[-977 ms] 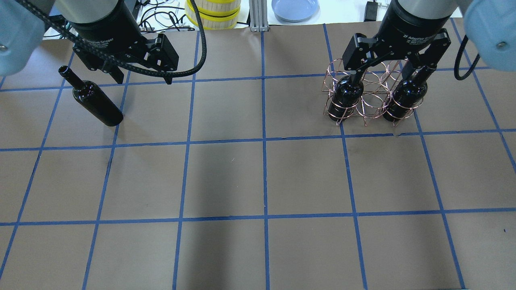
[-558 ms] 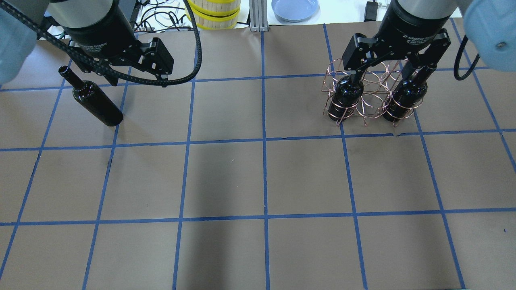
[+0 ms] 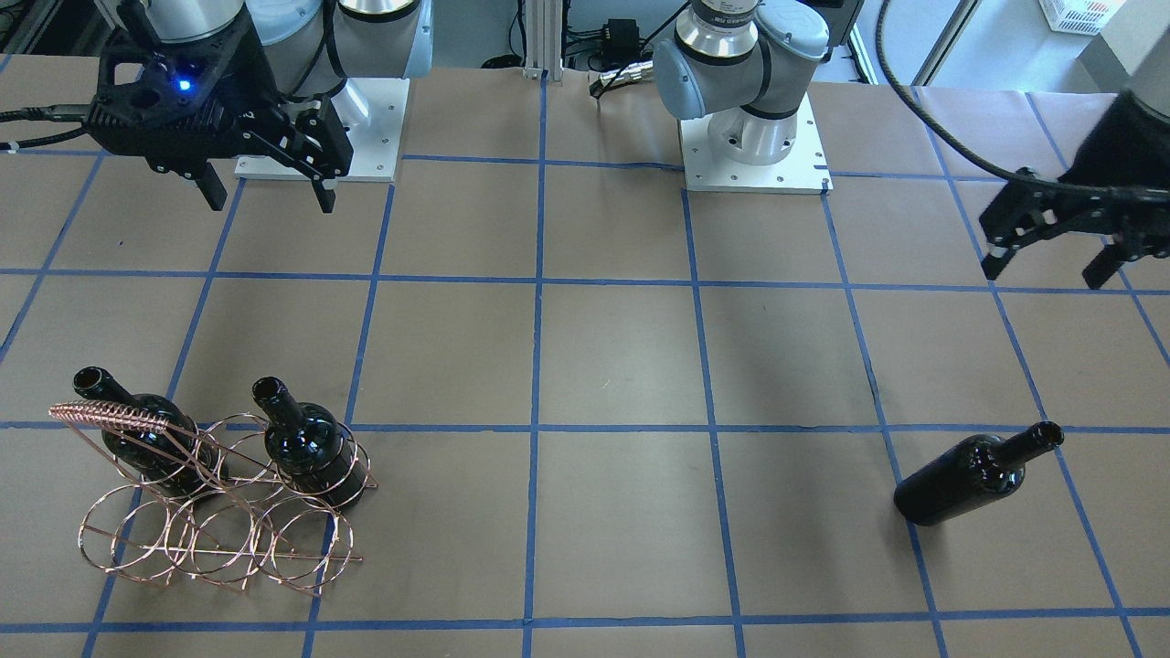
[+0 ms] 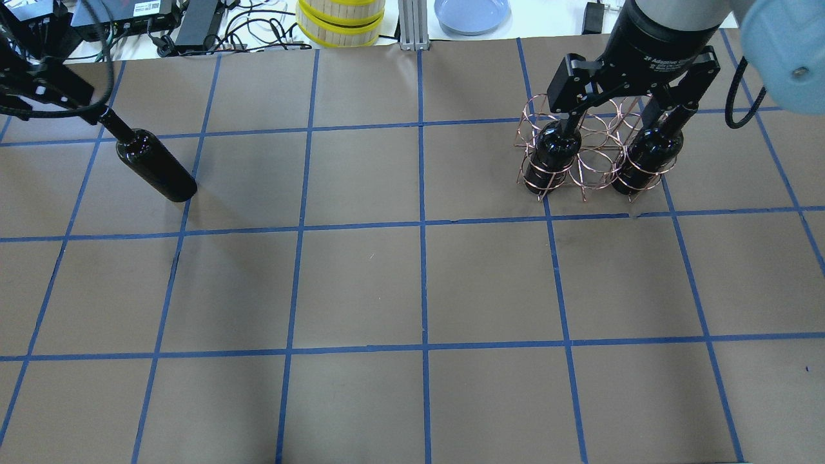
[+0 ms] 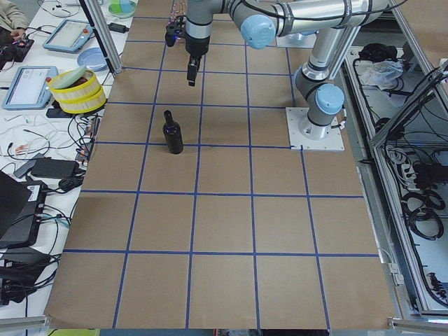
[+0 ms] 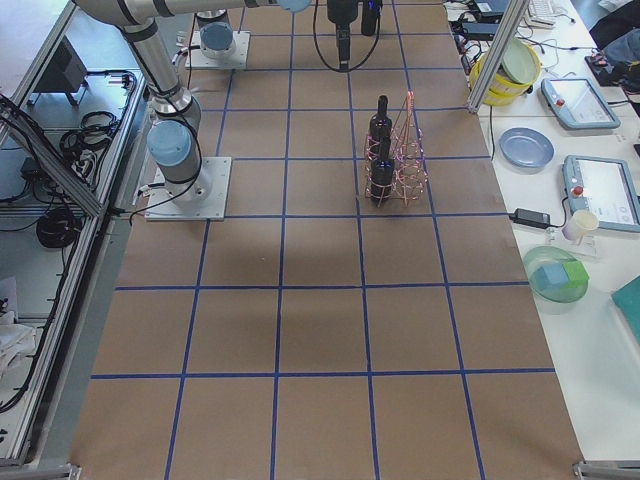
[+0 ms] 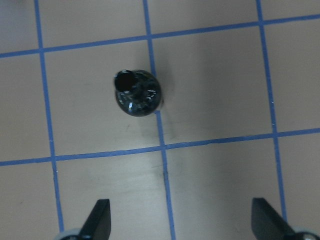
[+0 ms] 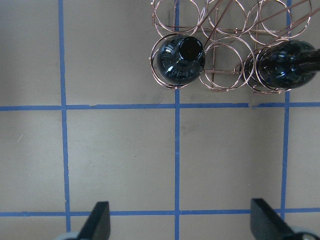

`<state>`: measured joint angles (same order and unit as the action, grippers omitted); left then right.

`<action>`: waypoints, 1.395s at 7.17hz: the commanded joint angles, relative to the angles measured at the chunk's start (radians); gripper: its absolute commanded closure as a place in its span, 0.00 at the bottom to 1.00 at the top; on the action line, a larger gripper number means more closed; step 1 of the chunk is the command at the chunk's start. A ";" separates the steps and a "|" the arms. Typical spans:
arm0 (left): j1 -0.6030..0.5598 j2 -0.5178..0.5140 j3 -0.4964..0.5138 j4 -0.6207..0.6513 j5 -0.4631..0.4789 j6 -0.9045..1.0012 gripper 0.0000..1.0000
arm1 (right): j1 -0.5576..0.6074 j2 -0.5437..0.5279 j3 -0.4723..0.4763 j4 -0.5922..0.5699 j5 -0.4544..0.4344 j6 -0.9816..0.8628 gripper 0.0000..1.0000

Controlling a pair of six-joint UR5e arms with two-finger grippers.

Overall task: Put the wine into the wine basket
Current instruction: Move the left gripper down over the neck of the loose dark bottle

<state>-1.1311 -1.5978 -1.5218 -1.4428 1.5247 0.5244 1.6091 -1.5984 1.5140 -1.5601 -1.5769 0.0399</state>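
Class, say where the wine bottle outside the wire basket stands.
In the overhead view, the wine bottle stands upright on the robot's left side, far from the wine basket at the right.

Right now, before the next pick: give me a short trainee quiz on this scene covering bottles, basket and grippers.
1. True or false: the left gripper is holding the lone glossy black glass wine bottle.
2. How many dark bottles sit in the copper wire wine basket?
3. The right gripper is: A) open, B) shut on a bottle, C) shut on the basket handle.
Key: 1 false; 2 two; 3 A.
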 commanded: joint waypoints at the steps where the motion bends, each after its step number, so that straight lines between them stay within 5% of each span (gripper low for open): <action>1: 0.063 -0.071 -0.023 0.118 -0.012 0.031 0.00 | 0.000 0.000 0.000 0.000 0.000 0.000 0.00; 5: 0.045 -0.154 -0.121 0.318 -0.064 0.028 0.00 | 0.000 0.000 0.000 -0.002 0.000 0.002 0.00; 10: 0.045 -0.237 -0.124 0.413 -0.107 0.023 0.00 | 0.000 0.000 0.000 -0.002 0.000 0.002 0.00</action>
<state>-1.0860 -1.8173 -1.6467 -1.0460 1.4244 0.5493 1.6091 -1.5984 1.5140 -1.5616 -1.5770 0.0414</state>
